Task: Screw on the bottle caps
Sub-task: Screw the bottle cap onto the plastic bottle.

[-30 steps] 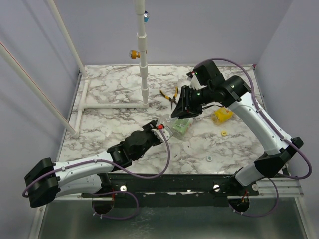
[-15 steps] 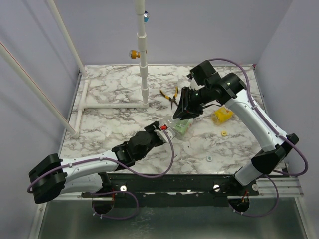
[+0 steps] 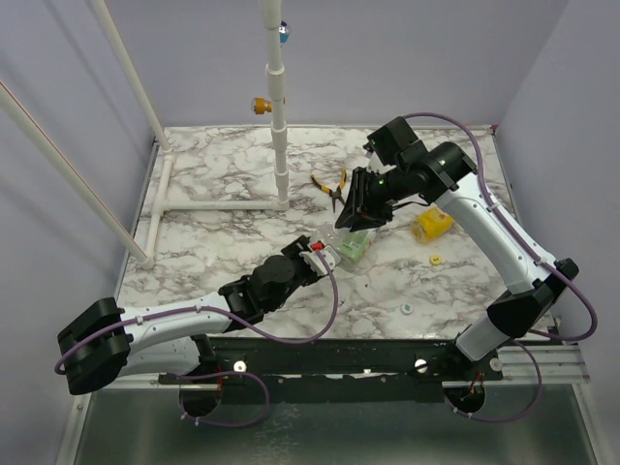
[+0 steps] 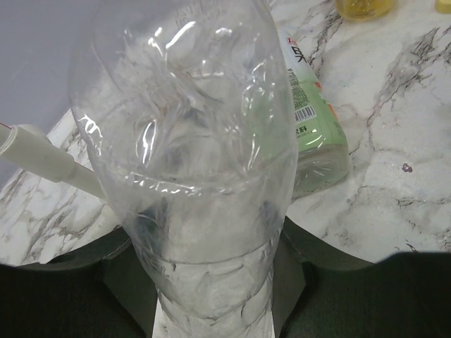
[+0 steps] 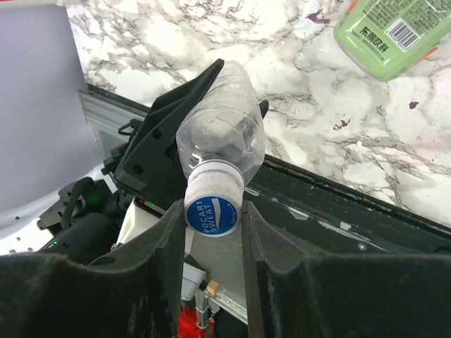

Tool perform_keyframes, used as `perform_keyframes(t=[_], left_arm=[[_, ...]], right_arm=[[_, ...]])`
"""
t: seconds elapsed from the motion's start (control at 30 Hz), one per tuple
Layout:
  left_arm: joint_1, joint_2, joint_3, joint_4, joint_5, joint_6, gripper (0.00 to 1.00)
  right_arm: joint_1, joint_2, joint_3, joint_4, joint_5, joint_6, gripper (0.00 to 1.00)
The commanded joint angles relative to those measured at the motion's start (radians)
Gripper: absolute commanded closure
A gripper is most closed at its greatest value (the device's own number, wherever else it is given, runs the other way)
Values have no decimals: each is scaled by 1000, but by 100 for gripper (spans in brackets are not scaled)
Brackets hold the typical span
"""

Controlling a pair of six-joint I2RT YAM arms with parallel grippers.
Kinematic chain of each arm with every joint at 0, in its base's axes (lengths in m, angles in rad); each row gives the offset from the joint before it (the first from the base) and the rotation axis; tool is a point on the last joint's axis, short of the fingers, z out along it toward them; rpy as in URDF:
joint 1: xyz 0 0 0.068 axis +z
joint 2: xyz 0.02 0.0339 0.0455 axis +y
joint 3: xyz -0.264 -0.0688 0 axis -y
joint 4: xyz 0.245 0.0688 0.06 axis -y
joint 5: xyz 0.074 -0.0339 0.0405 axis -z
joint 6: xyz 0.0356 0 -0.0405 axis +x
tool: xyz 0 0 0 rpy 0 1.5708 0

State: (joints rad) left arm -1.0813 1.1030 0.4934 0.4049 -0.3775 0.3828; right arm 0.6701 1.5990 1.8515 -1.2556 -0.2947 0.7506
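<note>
From up top: my left gripper (image 3: 318,252) and right gripper (image 3: 349,225) meet mid-table, right beside the green-label bottle (image 3: 356,246), which lies on its side on the marble table (image 3: 223,165). The clear bottle between them is hard to make out from here. The yellow bottle (image 3: 433,225) sits off to the right with the yellow cap (image 3: 436,260) near it, and the whitish cap (image 3: 408,308) is closer to my bases. The pliers (image 3: 331,186) lie behind my right gripper.

Left wrist cam: the clear bottle (image 4: 190,162) fills the middle of the view. It has no label, and my left fingers (image 4: 313,250) are clamped on it from both sides. The green-label bottle is on the table just beyond it.

Right wrist cam: the blue cap (image 5: 213,211) sits on the clear bottle's neck. My right fingers (image 5: 165,257) are pinched on that cap, one touching each side. The left gripper's black jaws hold the bottle further down its body.
</note>
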Motion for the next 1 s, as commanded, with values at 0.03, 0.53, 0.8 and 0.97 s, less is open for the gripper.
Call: perform_keyframes(t=[0.03, 0.53, 0.8, 0.97], left_arm=[[-30, -50, 47, 263, 62, -34, 100], [-31, -42, 40, 270, 48, -67, 100], [-28, -27, 28, 270, 32, -90, 100], [-10, -8, 26, 269, 36, -124, 100]], right_arm=[[32, 56, 5, 58, 60, 27, 78], [38, 74, 61, 22, 104, 15, 68], [39, 96, 125, -11, 131, 6, 62], [40, 101, 159, -22, 157, 0, 60]])
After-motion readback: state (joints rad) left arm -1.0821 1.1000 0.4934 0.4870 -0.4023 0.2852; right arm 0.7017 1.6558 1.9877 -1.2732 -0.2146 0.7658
